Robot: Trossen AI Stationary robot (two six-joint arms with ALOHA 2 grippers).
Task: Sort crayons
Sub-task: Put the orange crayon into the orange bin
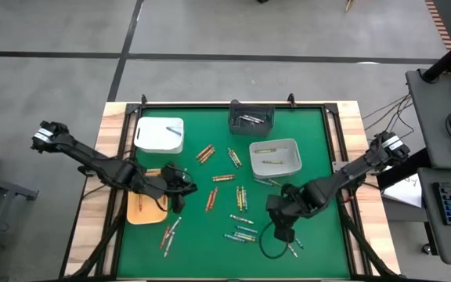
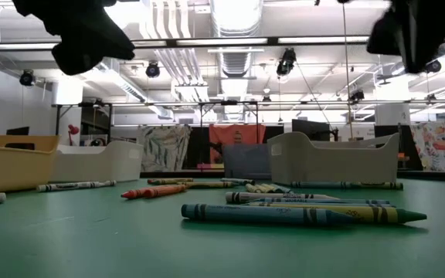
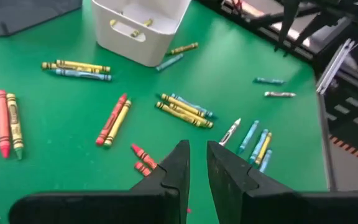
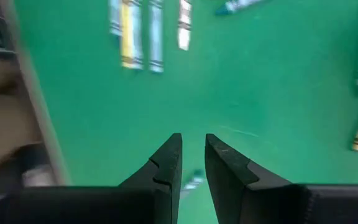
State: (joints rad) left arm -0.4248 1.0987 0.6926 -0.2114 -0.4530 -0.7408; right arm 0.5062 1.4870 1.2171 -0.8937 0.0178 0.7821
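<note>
High view shows the green mat [image 1: 304,157] strewn with crayons [image 1: 241,197], most of them loose across its middle and near half in small clusters of red-orange, yellow and green-blue. Four containers sit on the mat: a white bin [image 1: 160,135] at the far left, a dark tray [image 1: 251,119] at the far middle with a few crayons inside, a grey-white bin [image 1: 276,157] right of centre holding some yellow ones, and an orange tray [image 1: 145,209] at the near left. The left gripper [image 1: 183,190] hangs above the mat just right of the orange tray; from its wrist camera its fingers [image 3: 180,163] stand a narrow gap apart with nothing between them, above a red crayon [image 3: 143,153]. The right gripper [image 1: 280,232] hovers over the near right part of the mat, beside a few crayons at the near edge; its fingers [image 4: 170,157] also show a slim gap and carry nothing. From table height, a green-blue crayon [image 2: 261,213] and a yellow one lie nearest the camera, with both arms dark overhead.
</note>
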